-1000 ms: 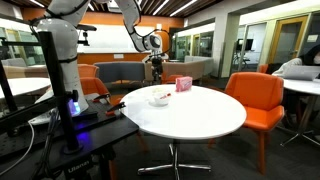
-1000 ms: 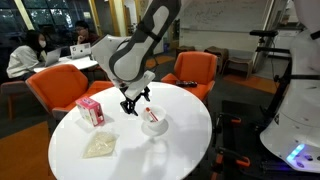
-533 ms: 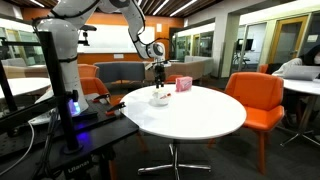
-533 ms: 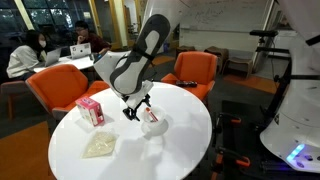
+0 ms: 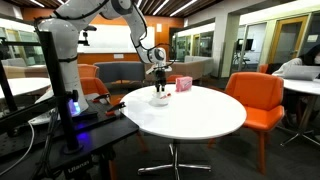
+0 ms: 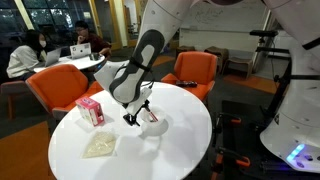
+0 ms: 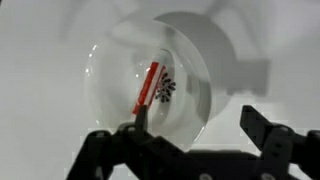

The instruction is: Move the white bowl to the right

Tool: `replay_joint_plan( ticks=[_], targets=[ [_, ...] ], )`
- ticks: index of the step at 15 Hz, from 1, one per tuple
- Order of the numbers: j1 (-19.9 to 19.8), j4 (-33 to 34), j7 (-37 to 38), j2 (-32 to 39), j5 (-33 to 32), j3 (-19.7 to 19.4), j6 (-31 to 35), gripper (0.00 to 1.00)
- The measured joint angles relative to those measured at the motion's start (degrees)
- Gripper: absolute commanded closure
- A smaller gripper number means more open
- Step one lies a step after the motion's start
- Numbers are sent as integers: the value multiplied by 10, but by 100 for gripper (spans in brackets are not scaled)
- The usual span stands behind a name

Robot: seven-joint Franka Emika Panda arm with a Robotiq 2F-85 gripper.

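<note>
The white bowl is small, round and shallow, with a red and dark mark inside. It sits on the round white table in both exterior views. My gripper is open and hangs right over the bowl. One finger is over the bowl's inside and the other finger is outside its rim, so the rim lies between them. In the exterior views the gripper is low at the bowl. It holds nothing.
A small pink box and a flat pale packet lie on the round white table. Orange chairs ring the table. The arm's base stands on a black stand next to it.
The gripper has come down toward the bowl and now straddles its rim. The bowl has not moved.
</note>
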Motion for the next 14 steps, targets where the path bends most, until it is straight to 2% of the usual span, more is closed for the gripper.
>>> replay_joint_plan(
  ticks=[1, 2, 10, 11, 14],
  targets=[
    [0, 5, -3, 6, 0, 0, 0, 25],
    [0, 9, -4, 12, 0, -1, 0, 30],
    [2, 30, -27, 31, 1, -1, -8, 93],
    [3, 31, -28, 31, 1, -1, -8, 99],
    [6, 36, -28, 31, 1, -2, -15, 99]
  ],
)
